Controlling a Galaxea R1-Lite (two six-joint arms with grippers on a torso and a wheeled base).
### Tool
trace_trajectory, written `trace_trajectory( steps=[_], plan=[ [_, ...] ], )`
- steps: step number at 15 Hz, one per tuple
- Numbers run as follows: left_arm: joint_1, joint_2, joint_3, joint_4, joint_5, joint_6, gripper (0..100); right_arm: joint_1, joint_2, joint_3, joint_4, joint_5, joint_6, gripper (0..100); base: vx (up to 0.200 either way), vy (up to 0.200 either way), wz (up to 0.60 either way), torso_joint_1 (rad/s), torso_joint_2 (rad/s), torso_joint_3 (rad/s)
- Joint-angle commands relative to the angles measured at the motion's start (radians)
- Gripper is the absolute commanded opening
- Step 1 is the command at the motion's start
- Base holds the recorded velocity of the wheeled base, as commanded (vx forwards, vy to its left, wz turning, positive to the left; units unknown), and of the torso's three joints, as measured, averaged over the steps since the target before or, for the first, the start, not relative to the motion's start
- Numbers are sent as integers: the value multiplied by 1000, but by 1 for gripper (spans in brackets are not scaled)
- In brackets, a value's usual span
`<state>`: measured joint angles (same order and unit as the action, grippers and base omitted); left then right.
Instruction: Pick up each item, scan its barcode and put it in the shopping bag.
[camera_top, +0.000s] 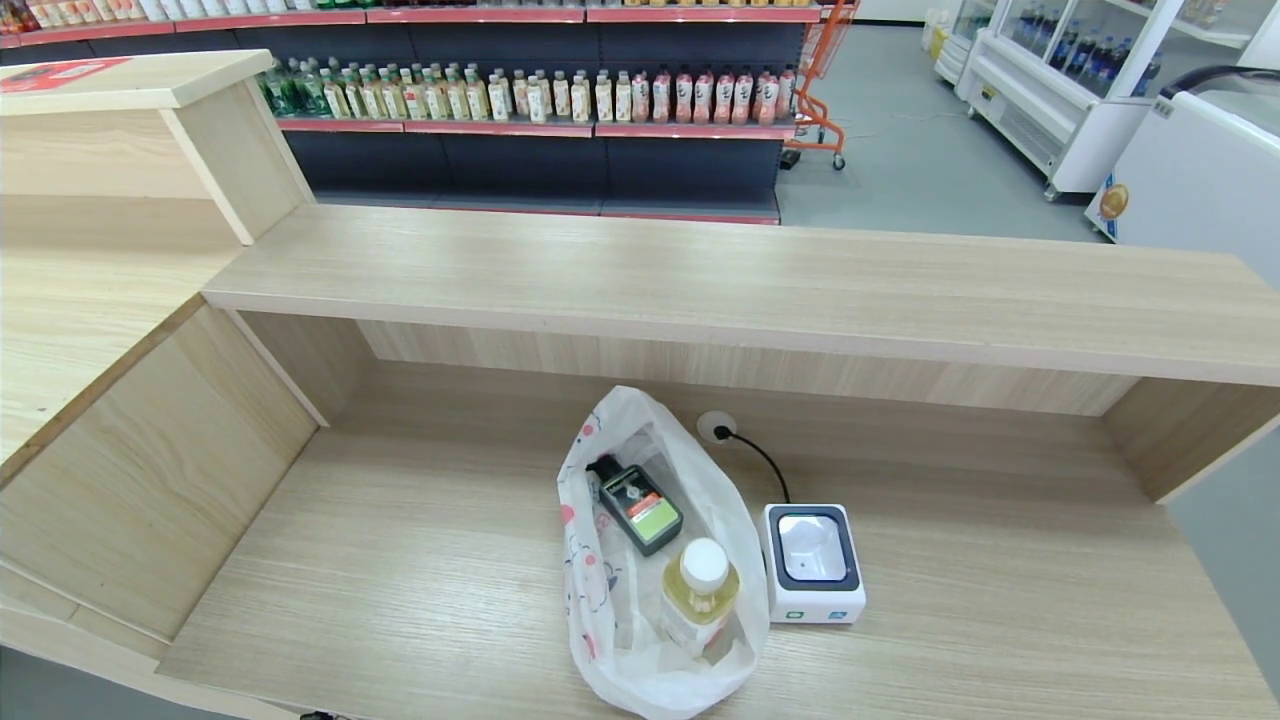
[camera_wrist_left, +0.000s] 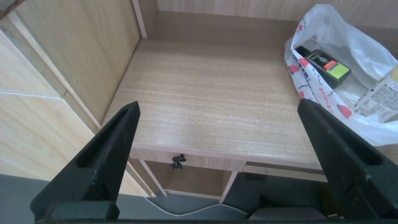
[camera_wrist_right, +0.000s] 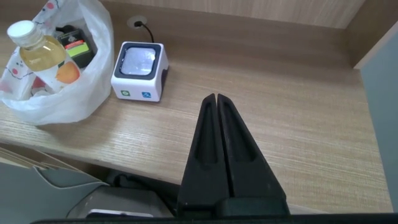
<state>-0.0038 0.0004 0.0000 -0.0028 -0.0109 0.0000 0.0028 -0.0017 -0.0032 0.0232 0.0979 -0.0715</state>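
A white plastic shopping bag (camera_top: 612, 610) lies open on the wooden counter. Inside it are a dark flat bottle with a green and red label (camera_top: 636, 505) and a bottle of yellow drink with a white cap (camera_top: 700, 590). A white barcode scanner (camera_top: 812, 562) stands just right of the bag, its black cable running to a hole in the counter. My left gripper (camera_wrist_left: 217, 118) is open and empty, held back over the counter's near left edge; the bag (camera_wrist_left: 348, 93) lies beyond one finger. My right gripper (camera_wrist_right: 216, 102) is shut and empty, over bare counter to the right of the scanner (camera_wrist_right: 140, 70) and bag (camera_wrist_right: 56, 93).
A raised wooden ledge (camera_top: 740, 285) runs across the back of the counter, with wooden side walls (camera_top: 150, 470) at the left and right. Store shelves of bottled drinks (camera_top: 530, 95) and fridges (camera_top: 1080, 80) stand beyond.
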Motion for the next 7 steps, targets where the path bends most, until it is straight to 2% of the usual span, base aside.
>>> trace_trajectory(
  steps=[1, 7],
  plan=[
    [-1, 0, 0, 0, 0, 0, 100, 0, 2, 0, 0, 0, -1, 0, 0, 0, 0, 0, 0, 0],
    [1, 1, 0, 0, 0, 0, 100, 0, 2, 0, 0, -1, -1, 0, 0, 0, 0, 0, 0, 0]
  ],
)
